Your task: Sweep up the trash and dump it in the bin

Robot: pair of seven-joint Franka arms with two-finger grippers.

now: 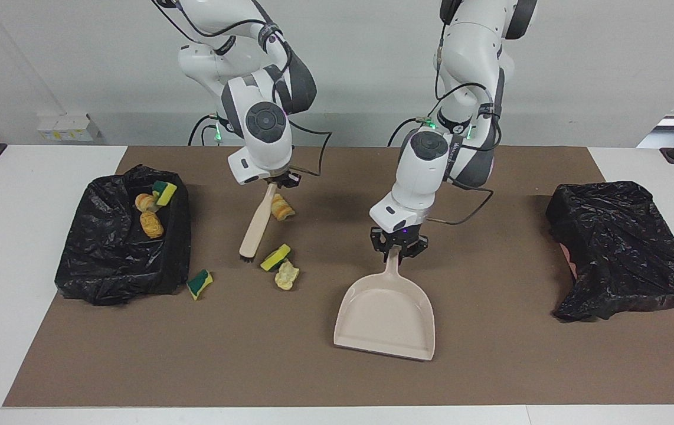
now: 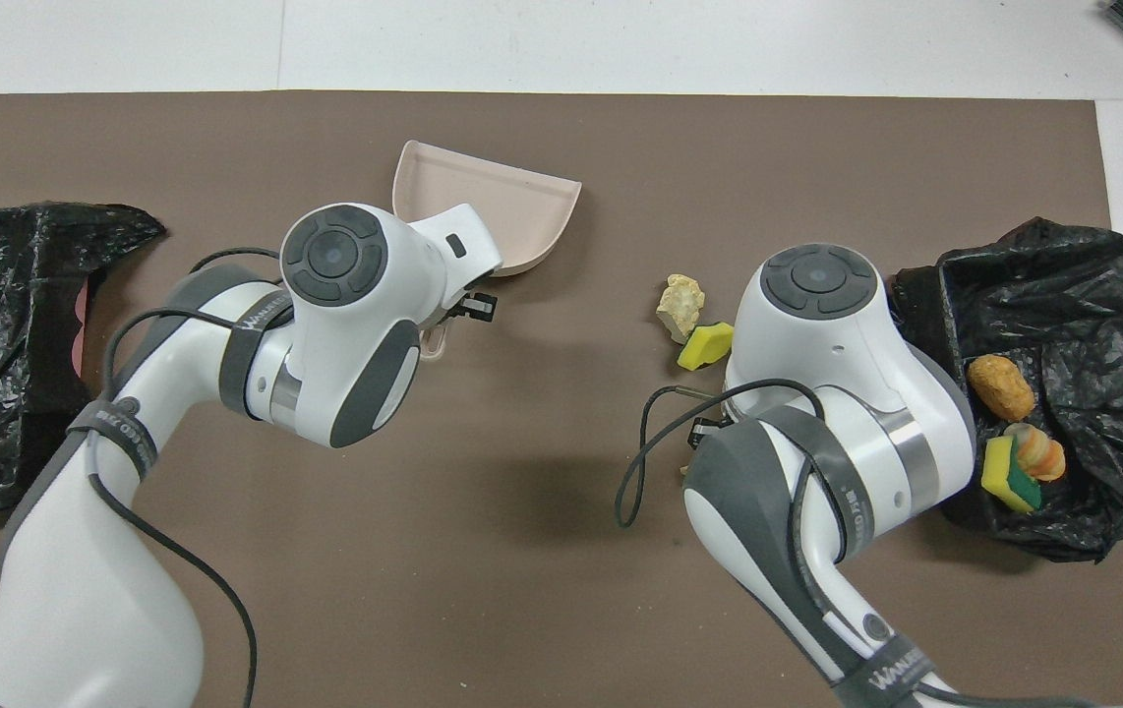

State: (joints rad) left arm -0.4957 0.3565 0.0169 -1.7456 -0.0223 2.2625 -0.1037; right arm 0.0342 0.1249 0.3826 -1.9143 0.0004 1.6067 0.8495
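Note:
My right gripper (image 1: 275, 180) is shut on the top of the beige-handled brush (image 1: 255, 223), which slants down to bristles just above the brown mat. Loose trash lies near it: a bread lump (image 1: 281, 208) beside the handle, a yellow sponge piece (image 1: 275, 257) (image 2: 705, 345) touching a pale lump (image 1: 287, 275) (image 2: 681, 304), and a green-backed sponge (image 1: 199, 283) by the bin. My left gripper (image 1: 399, 250) is shut on the handle of the beige dustpan (image 1: 384, 321) (image 2: 483, 202). In the overhead view both grippers are hidden under their wrists.
The black-bagged bin (image 1: 114, 267) (image 2: 1073, 275) at the right arm's end of the table holds three scraps (image 1: 151, 224). A second black bag (image 1: 620, 248) lies at the left arm's end. The brown mat (image 1: 490, 366) covers most of the table.

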